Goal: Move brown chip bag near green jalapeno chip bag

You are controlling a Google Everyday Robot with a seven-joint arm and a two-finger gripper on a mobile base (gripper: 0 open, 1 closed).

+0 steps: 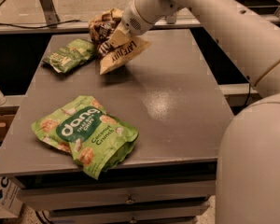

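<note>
The brown chip bag (115,43), dark brown on top with a pale "LATE JULY" lower end, hangs tilted at the far side of the grey table (177,97). My gripper (113,36) is starting to open on its middle and holds it just above the tabletop. The small dark green jalapeno chip bag (69,55) lies flat at the table's far left corner, just left of the brown bag, with no visible gap between them. My white arm reaches in from the upper right.
A larger bright green "dang Coconut Crunch" bag (86,133) lies at the table's near left edge. A metal rail (32,28) runs behind the table. Drawers (126,197) sit below the tabletop. My white base fills the lower right.
</note>
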